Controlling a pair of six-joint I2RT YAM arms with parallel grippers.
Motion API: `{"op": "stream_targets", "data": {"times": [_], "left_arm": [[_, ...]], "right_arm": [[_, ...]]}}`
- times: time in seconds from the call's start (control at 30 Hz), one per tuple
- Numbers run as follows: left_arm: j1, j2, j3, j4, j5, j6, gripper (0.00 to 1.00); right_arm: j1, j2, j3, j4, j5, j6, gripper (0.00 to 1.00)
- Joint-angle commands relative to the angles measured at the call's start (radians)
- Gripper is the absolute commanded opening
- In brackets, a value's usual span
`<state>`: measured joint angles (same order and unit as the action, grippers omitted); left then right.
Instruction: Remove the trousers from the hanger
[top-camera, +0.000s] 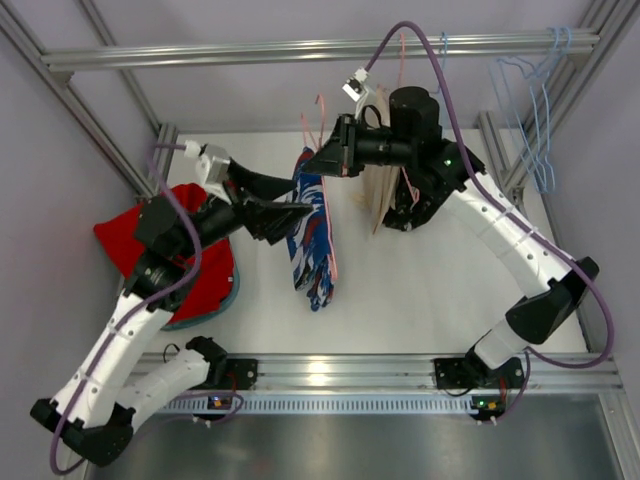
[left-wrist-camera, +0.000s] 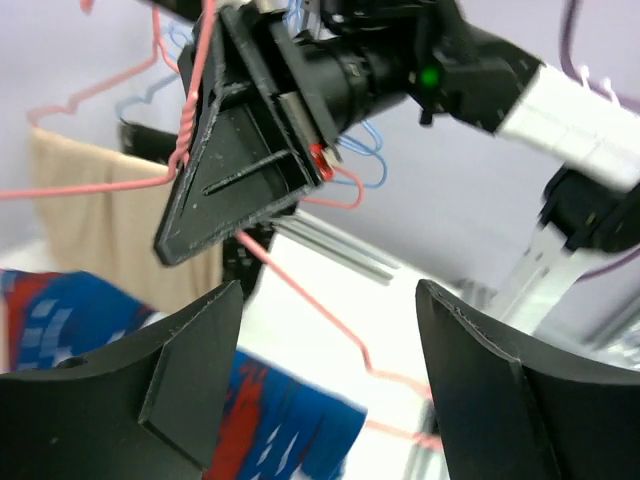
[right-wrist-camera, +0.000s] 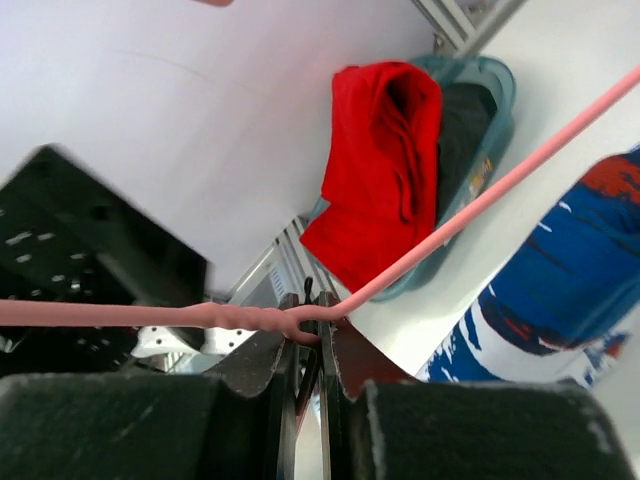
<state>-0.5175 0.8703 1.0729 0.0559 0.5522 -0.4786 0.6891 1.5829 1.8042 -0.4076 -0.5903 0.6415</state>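
The blue trousers with a white and red pattern hang from a pink wire hanger over the table's middle. My right gripper is shut on the hanger's twisted neck, holding it up. My left gripper is open, its tips just left of the blue trousers. In the left wrist view the blue cloth and the hanger wire lie between its fingers, untouched. The beige trousers hang on another hanger behind the right arm and also show in the left wrist view.
A red cloth lies in a teal basket at the left, also in the right wrist view. Several blue hangers hang at the back right. A metal rail crosses the back.
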Motion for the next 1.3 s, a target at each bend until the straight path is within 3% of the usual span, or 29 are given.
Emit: {"op": "stream_targets", "data": {"times": [0.0,0.2,0.47,0.7,0.83,1.07,1.27], "left_arm": [[0.002,-0.131,-0.068,-0.129,-0.019,0.329,0.76],[0.002,-0.284,-0.209,-0.361,0.032,0.598,0.76],[-0.004,-0.245,-0.318,-0.366,0.060,0.728,0.79],[-0.131,-0.146,-0.330,-0.223,-0.060,0.736,0.80],[-0.242,-0.119,-0.360,-0.139,-0.248,0.735,0.78],[-0.271,-0.067,-0.384,0.036,-0.500,0.758,0.72],[-0.276,-0.039,-0.389,0.087,-0.419,0.758,0.71]], "right_arm": [[-0.042,-0.118,0.003,0.122,-0.017,0.076,0.00],[-0.075,-0.118,-0.017,0.157,-0.029,0.173,0.00],[-0.102,-0.109,0.006,0.178,-0.028,0.221,0.00],[-0.108,-0.086,0.040,0.184,-0.016,0.230,0.00],[-0.108,-0.072,0.069,0.191,-0.013,0.238,0.00],[-0.108,-0.067,0.069,0.201,-0.020,0.251,0.00],[-0.108,-0.061,0.069,0.211,-0.026,0.257,0.00]]}}
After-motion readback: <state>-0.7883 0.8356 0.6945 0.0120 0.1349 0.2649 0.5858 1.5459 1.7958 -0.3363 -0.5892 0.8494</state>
